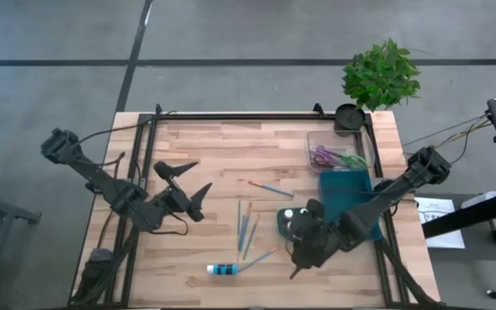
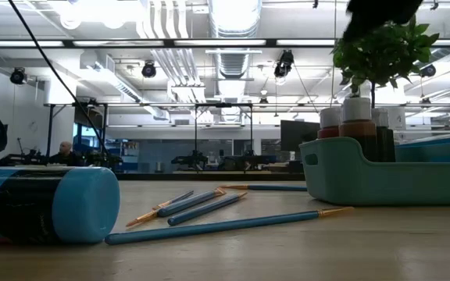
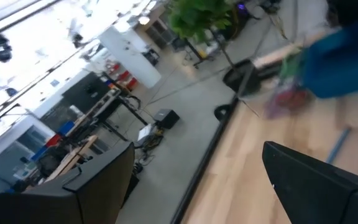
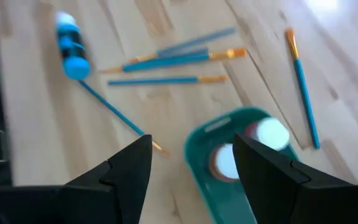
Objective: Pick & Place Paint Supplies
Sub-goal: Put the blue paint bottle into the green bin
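Observation:
A small teal tub (image 4: 241,149) stands on the table, holding paint tubes with white caps (image 2: 356,117) upright. My right gripper (image 4: 191,168) hangs open just above the tub's near side (image 1: 304,250), with nothing between its fingers. A blue paint tube (image 1: 224,269) lies on its side near the front edge (image 4: 70,46). Several blue-handled brushes (image 1: 246,226) lie flat at the table's middle, one more (image 1: 269,188) lies farther back, and another (image 1: 259,257) lies by the tube. My left gripper (image 1: 192,185) moves open over the table's left part.
At the back right stand a clear tray (image 1: 334,158) with purple and green items, a dark teal box (image 1: 347,194), a black cup (image 1: 349,114) and a potted plant (image 1: 381,73). A black frame rims the table (image 1: 231,116).

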`<state>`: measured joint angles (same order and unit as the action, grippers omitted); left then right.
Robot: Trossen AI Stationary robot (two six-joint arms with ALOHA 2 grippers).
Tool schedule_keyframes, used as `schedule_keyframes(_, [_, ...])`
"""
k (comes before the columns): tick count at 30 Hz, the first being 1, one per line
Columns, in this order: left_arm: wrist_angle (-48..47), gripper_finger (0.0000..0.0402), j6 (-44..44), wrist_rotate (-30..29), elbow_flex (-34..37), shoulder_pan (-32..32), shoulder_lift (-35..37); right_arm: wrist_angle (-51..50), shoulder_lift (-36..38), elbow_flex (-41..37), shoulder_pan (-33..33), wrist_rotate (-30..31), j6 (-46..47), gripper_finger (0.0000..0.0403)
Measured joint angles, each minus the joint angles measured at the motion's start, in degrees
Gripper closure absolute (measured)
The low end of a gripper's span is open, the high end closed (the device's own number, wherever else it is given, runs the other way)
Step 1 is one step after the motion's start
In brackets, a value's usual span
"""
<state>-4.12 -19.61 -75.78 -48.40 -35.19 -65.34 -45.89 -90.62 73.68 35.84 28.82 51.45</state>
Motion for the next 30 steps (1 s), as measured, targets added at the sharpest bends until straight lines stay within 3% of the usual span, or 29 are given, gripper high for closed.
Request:
schedule_keyframes(8, [-13.1,0.0047,13.8,18.4,-0.1,0.0,0.0,0.0,0.2,6.1,5.7,8.1,-5.4,0.0181])
schedule_keyframes(15, [-20.4,0.0106,28.0,49.9,0.0,-0.4,-0.4,-0.6,0.2,7.7,7.8,10.8,-6.7,0.0181])
schedule_keyframes(17, [-18.9,0.0122,30.3,55.2,0.0,-1.6,-1.6,-0.6,0.2,7.4,7.7,10.8,-6.7,0.0181])
schedule_keyframes(22, [-17.8,0.0146,35.4,58.9,0.0,-5.8,-8.1,-0.6,0.1,6.9,7.7,10.8,-6.7,0.0181])
schedule_keyframes(30, [-16.0,0.0149,45.1,58.9,-0.2,-7.7,-22.2,-0.5,0.1,7.8,7.8,10.4,-6.7,0.0181])
